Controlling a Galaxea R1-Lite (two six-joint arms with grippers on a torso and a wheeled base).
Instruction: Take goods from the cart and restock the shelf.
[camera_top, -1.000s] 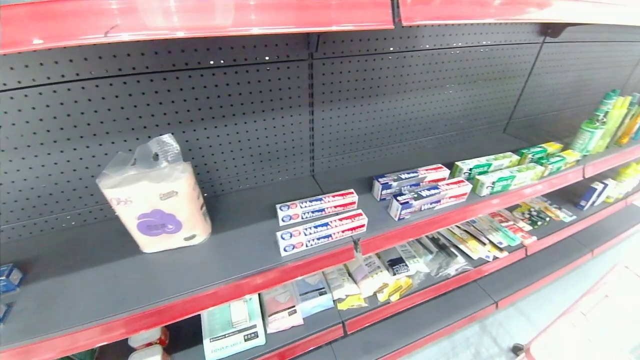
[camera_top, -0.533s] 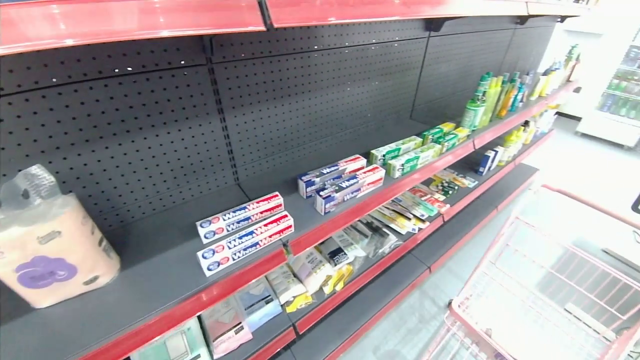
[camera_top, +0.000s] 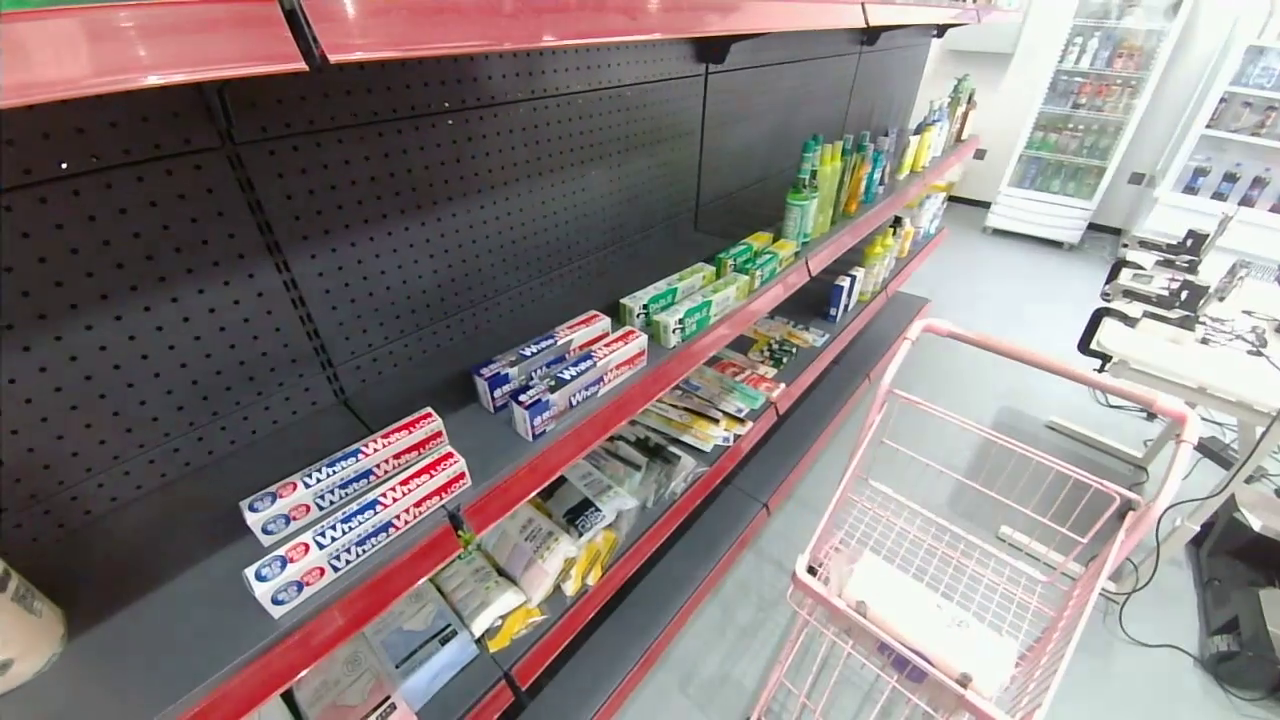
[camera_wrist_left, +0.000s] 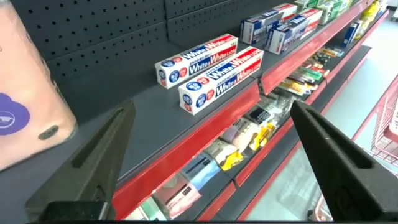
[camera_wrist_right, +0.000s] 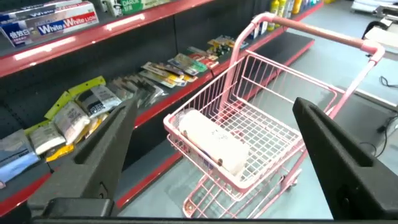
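The cart (camera_top: 1050, 368) is made of pink wire and stands on the floor in the aisle, near the shelf (camera_top: 600, 425) but apart from it. In its basket lies one long white pack (camera_top: 930, 625), on its side, close to the end of the basket nearest the camera. The right wrist view looks down on this same pack (camera_wrist_right: 214, 140). The right jaws point towards the cart, spread wide, and hold nothing.

The left jaws are also spread wide and hold nothing. They are in front of the red edge of the shelf, facing a pack of toilet paper (camera_wrist_left: 25, 106) and two toothpaste boxes (camera_wrist_left: 208, 68). In the head view this toilet paper pack (camera_top: 25, 625) is cut off by the picture's left edge.

On the grey shelf board, two red, white and blue toothpaste boxes (camera_top: 355, 510) lie side by side near the front edge. Farther along lies a second pair of the same kind (camera_top: 560, 370). After it come green and white boxes (camera_top: 685, 300), and then upright green and yellow bottles (camera_top: 830, 185). Between the toilet paper and the first pair of boxes the board is bare.

On the lower shelf there are many flat packets (camera_top: 560, 520), lying or leaning in a row. At the far end of the aisle stand glass-door coolers (camera_top: 1080, 110) with drinks.
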